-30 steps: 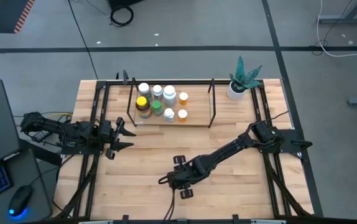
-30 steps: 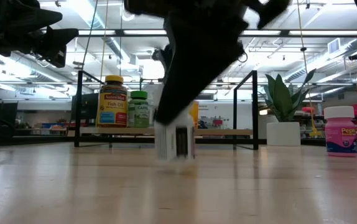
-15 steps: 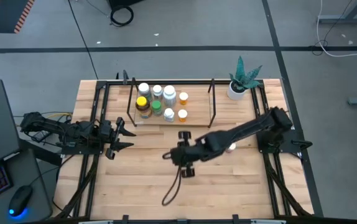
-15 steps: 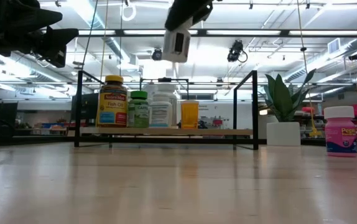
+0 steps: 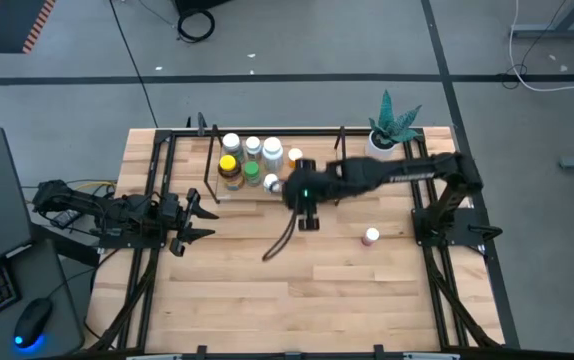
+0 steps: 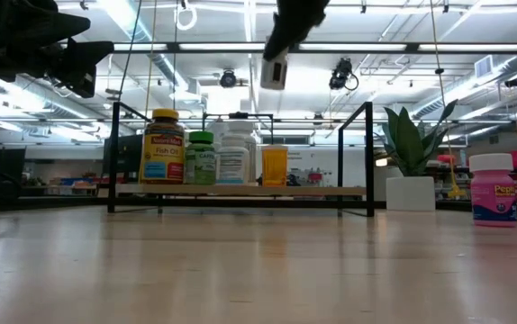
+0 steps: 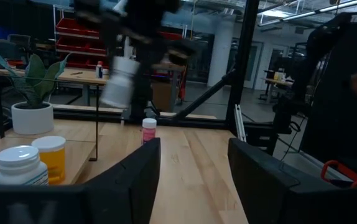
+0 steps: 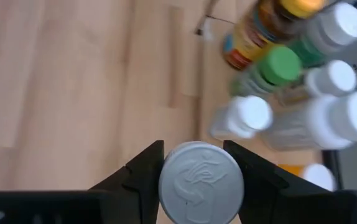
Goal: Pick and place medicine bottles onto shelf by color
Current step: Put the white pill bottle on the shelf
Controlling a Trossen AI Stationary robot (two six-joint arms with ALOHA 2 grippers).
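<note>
Over the shelf [image 5: 312,195], near its front edge: right gripper [image 8: 197,163] raised, fingers [image 8: 142,168] clamped on a white-capped bottle [image 8: 201,182] (cap toward the wrist camera). Below on the board: grouped medicine bottles [image 5: 252,163], yellow and green caps among white. Off right on the table: white-capped pink bottle [image 5: 370,237]. At the left edge: left gripper [image 5: 199,221], fingers spread, empty.

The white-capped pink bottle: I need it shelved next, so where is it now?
The white-capped pink bottle stands alone on the wooden table's right half in the high view, off the black-framed shelf, below the potted plant.
</note>
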